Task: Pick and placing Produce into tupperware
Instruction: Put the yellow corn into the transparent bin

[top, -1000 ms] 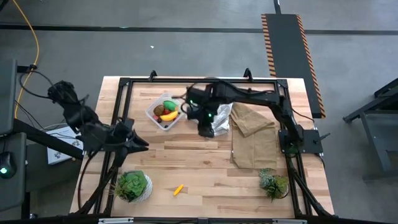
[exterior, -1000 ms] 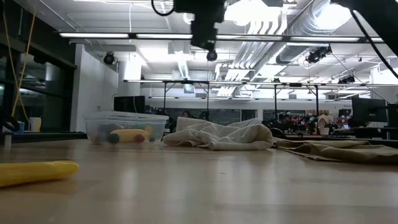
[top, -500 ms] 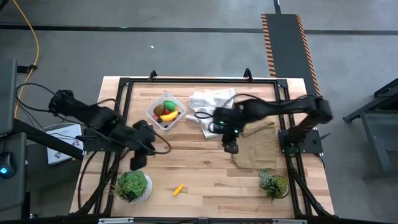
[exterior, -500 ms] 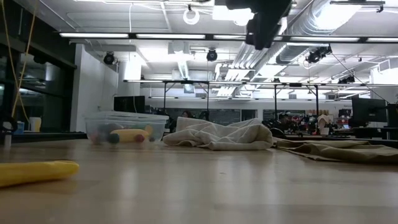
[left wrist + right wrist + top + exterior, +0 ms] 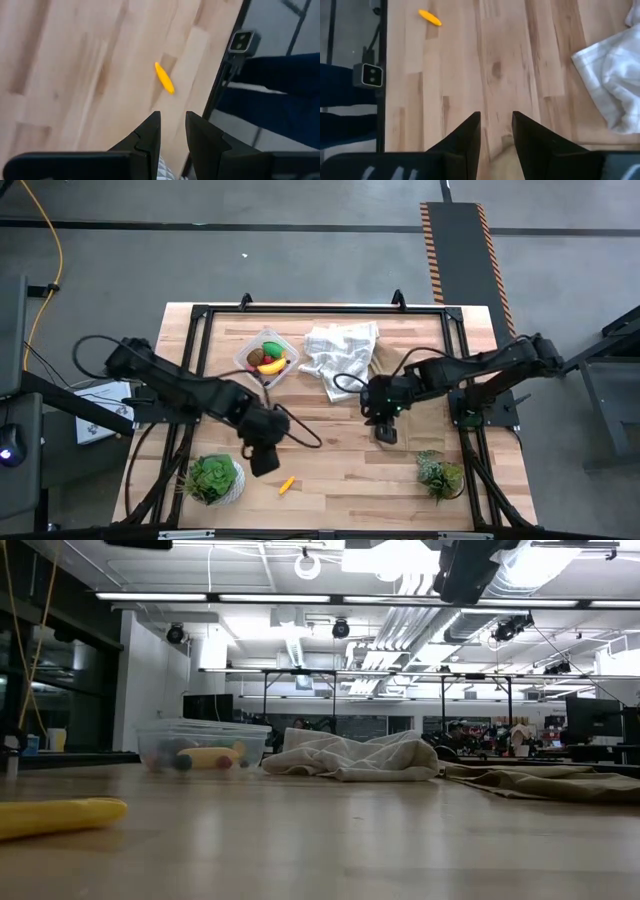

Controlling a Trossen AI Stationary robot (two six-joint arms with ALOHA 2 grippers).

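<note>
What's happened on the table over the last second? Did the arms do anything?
Both arms swung. The left gripper came from the table's left edge toward the loose yellow piece, fingers slightly apart. The right gripper left the white checked cloth for the table's middle, holding nothing. The tupperware, its produce and the yellow piece stayed put.

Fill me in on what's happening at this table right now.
The left gripper hovers open near a loose yellow piece at the table's front. The tupperware at the back already holds several produce pieces. The right gripper, open and empty, hangs over the brown cloth's edge beside the white cloth.
</note>
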